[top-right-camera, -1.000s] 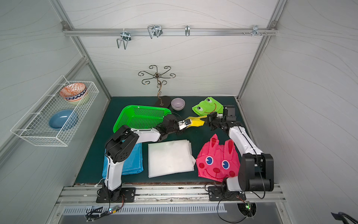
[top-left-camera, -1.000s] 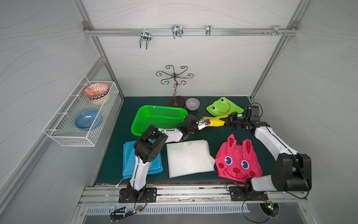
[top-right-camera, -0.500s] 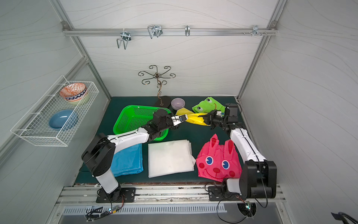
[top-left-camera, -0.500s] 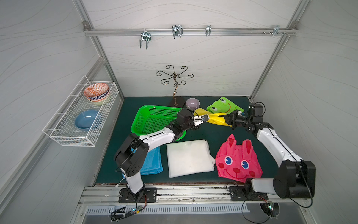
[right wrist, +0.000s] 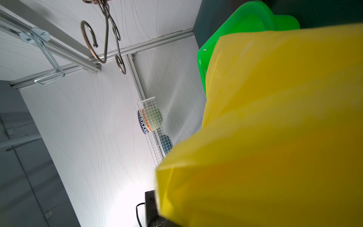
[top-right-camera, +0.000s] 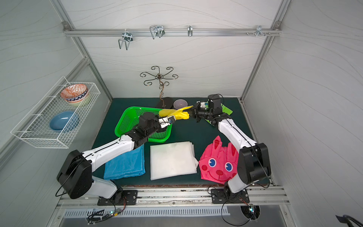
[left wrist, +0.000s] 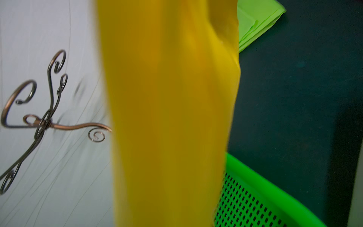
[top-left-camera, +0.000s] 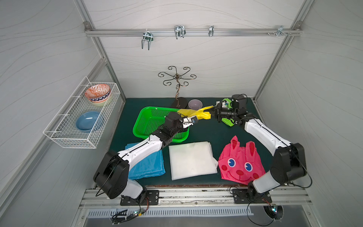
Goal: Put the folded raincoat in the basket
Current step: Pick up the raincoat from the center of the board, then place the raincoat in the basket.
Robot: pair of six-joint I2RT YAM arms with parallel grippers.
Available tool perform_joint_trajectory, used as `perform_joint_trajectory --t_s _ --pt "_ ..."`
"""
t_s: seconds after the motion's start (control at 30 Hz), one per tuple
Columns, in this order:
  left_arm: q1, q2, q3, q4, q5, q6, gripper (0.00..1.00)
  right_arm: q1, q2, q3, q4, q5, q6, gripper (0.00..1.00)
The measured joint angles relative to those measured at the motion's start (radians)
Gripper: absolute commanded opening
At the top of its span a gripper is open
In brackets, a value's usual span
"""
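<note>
Raincoat (top-left-camera: pixel 197 114) is hanging between left gripper (top-left-camera: pixel 193 119) and right gripper (top-left-camera: pixel 212 114), both clamped on it; releasing here is risking spilling past basket (top-left-camera: pixel 137 123)

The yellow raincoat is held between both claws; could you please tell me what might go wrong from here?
1. The yellow raincoat hangs at the far corner of the basket; released now, it may drape over the rim.
2. The purple bowl sits close behind; swinging cloth could nudge it.

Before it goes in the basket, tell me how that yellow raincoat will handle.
Probably floppy: the yellow raincoat hangs bunched between the left gripper and right gripper. Likely light, since two edge pinches carry it. Its smooth plastic film may slip.
</note>
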Motion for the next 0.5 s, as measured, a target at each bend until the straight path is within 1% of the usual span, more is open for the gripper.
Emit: perform_joint_trajectory --t_s 0.17,0.33,0.5 --pt "0.089 -0.045 -0.092 0.032 -0.061 -0.015 0.0 0.097 0.144 0.1 0.106 0.03 -0.001 0.0" --pt "0.173 -0.066 -0.142 0.079 -0.098 -0.016 0.0 0.157 0.294 0.188 0.206 0.036 0.006 0.0" --pt "0.284 -0.067 -0.221 0.183 -0.07 -0.016 0.0 0.204 0.406 0.26 0.246 0.037 0.004 0.0"
